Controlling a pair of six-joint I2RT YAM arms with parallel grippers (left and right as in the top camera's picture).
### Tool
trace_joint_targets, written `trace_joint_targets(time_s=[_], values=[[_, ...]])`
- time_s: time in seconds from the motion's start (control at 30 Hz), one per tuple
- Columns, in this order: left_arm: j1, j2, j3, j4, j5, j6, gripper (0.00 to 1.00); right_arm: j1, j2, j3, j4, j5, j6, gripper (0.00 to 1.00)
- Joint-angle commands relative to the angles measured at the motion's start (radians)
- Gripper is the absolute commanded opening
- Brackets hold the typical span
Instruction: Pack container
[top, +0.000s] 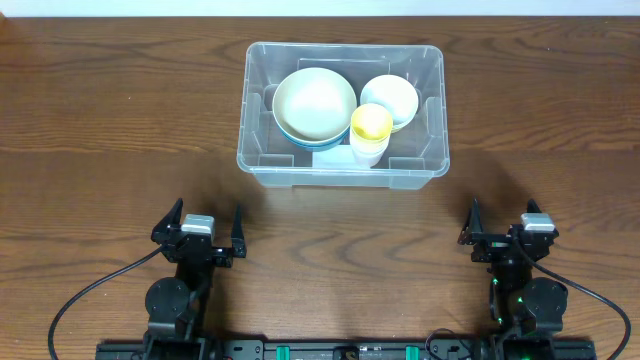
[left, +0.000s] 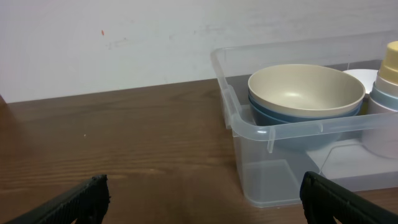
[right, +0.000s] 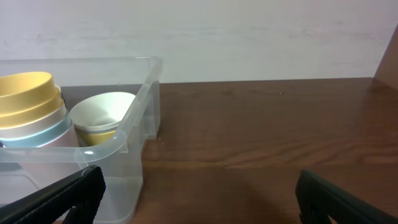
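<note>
The clear plastic container (top: 262, 160) stands at the table's middle back. Inside it, a cream bowl (top: 315, 100) is nested in a blue bowl, a white bowl (top: 392, 96) sits at the right, and a stack of cups with a yellow cup (top: 371, 124) on top stands at the front. My left gripper (top: 200, 232) is open and empty near the front left. My right gripper (top: 505, 228) is open and empty near the front right. The left wrist view shows the container (left: 249, 127) and cream bowl (left: 305, 93). The right wrist view shows the container (right: 134, 118) and cups (right: 28, 93).
The wooden table (top: 100, 130) stretches around the container. A white wall (left: 124, 37) stands behind the table. Black cables (top: 90, 295) run from each arm base at the front edge.
</note>
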Motion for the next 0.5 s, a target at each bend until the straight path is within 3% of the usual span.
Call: trace_joint_targets(time_s=[0.0,0.47], values=[[0.004,-0.005,-0.017,-0.036,-0.015,0.010,0.98,-0.007,-0.010,-0.002,-0.003,0.017,-0.015,0.99],[0.004,-0.005,-0.017,-0.036,-0.014,0.010,0.98,-0.007,-0.010,-0.002,-0.003,0.017,-0.015,0.99]])
